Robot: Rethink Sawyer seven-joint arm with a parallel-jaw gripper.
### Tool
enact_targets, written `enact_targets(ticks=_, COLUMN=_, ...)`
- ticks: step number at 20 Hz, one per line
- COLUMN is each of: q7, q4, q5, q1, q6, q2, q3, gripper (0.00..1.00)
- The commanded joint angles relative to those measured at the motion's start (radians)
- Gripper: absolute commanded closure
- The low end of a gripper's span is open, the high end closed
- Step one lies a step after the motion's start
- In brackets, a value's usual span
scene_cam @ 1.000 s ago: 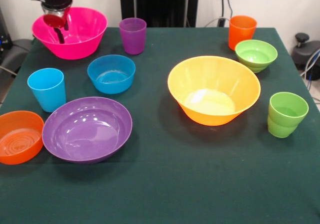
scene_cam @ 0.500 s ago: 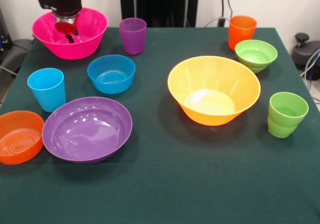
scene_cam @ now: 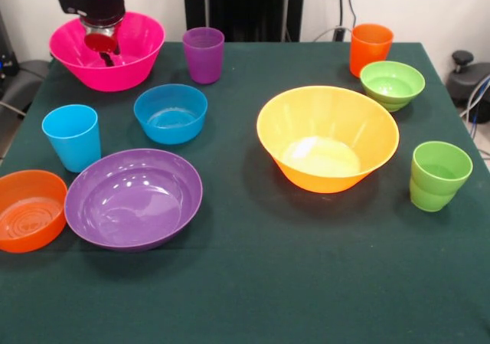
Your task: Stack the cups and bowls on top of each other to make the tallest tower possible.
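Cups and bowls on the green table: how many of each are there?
Cups: 4: purple cup, orange cup, blue cup, green cup
Bowls: 6: pink bowl, yellow bowl, purple bowl, blue bowl, green bowl, orange bowl
Total: 10

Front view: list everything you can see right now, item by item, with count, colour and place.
Large bowls: 2; pink bowl far left corner, yellow-orange bowl right of centre.
Shallow bowl: 1; purple bowl near left.
Small bowls: 3; blue bowl left of centre, green bowl far right, orange bowl at the left edge.
Cups: 4; purple cup far, orange cup far right, sky blue cup left, lime green cup right.
Table: 1; dark green cloth.
Hand: 1; red and black, over the pink bowl.
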Motion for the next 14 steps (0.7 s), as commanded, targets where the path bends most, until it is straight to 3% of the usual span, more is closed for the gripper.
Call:
enact_targets(ticks=1, q7=-0.213, q4=-0.045, q5=-0.089, q1=0.032, q6=-0.062, q2=0.042, q3=0.051, gripper=0.00)
enact_targets(ticks=10, q7=-0.262, q4=0.026, q5=0.048, q1=0.021, q6=0.048, q2=-0.100, q3=0.118, gripper=0.00)
enact_targets(ticks=14, q7=-0.287, q4=0.047, q5=0.143, q1=0.016, q6=0.111, q2=-0.174, q3=0.175, gripper=0.00)
